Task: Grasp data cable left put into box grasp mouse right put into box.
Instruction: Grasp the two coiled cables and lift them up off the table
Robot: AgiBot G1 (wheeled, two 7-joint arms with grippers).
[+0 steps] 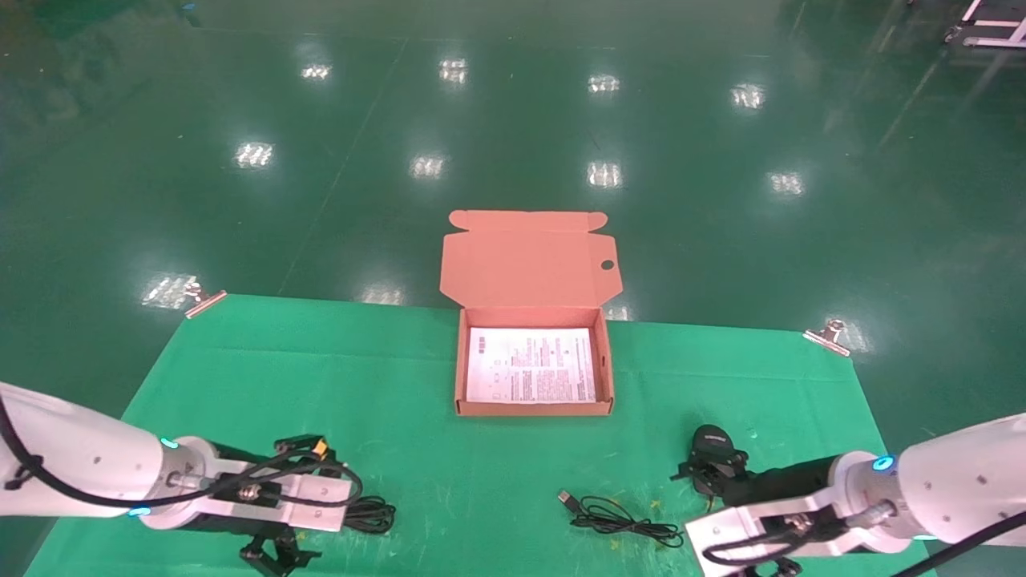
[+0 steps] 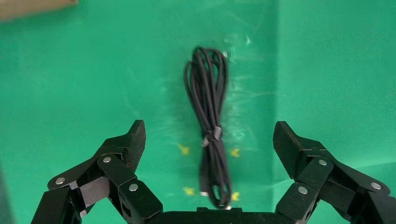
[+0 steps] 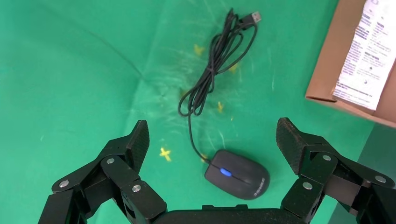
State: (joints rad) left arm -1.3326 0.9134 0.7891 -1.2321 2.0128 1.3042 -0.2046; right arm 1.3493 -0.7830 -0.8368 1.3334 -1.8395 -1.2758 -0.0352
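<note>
green mat (image 1: 240, 377): left end effector (image 2: 210, 140) open over data cable (image 2: 210, 116), right end effector (image 3: 212, 140) open over mouse (image 3: 237, 180)

Printed sheet (image 1: 531, 365) – text illegible

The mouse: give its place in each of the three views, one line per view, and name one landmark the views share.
Head view: the mouse lies on the green cloth, lower right, near the box's right front corner, partly behind the right arm.
Left wrist view: not in it; only the data cable and a corner of the box show.
Right wrist view: low centre, between the open right gripper's fingers.
Shared landmark: the green cloth.
</note>
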